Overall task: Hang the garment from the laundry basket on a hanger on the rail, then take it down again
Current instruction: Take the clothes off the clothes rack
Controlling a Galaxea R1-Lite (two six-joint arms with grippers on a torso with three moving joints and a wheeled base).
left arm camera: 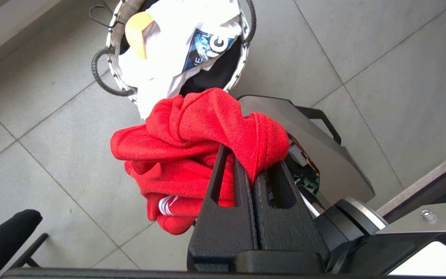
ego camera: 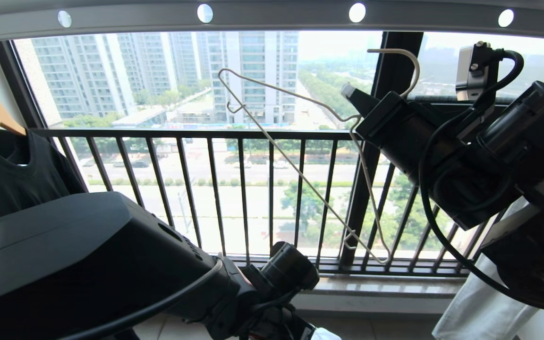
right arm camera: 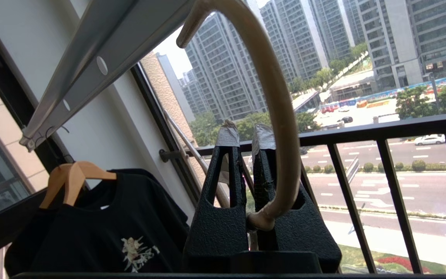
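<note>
Garment (left arm camera: pixel 192 155): red, bunched, clamped in left gripper (left arm camera: pixel 252 174), fingers clenched on a fold of fabric. It hangs clear of the basket (left arm camera: pixel 110 50), which sits on the tiled floor just beyond it and holds a white printed shirt (left arm camera: pixel 168 42) over something dark. In the head view only the left arm's bulk shows low and near; gripper and garment are below the frame edge.

Hanger (ego camera: pixel 300 156): off-white wire, grasped at its neck by right gripper (ego camera: pixel 354 106), fingers clenched. Hook (right arm camera: pixel 269 97) curves up close under the rail (ego camera: pixel 272 19) but is not on it. Long axis of the bar is tilted steeply, one shoulder up toward the robot's left, the other down near the window railing (ego camera: pixel 234 189).

Key relation: garment is low on the left, hanger high on the right, well apart. Judgement: lowering phase; garment is already off the hanger and must go down to the basket. Neck opening not identifiable in the bunch.

Black shirt (right arm camera: pixel 103 232) on wooden hanger (right arm camera: pixel 72 182), far left of rail, not involved.
</note>
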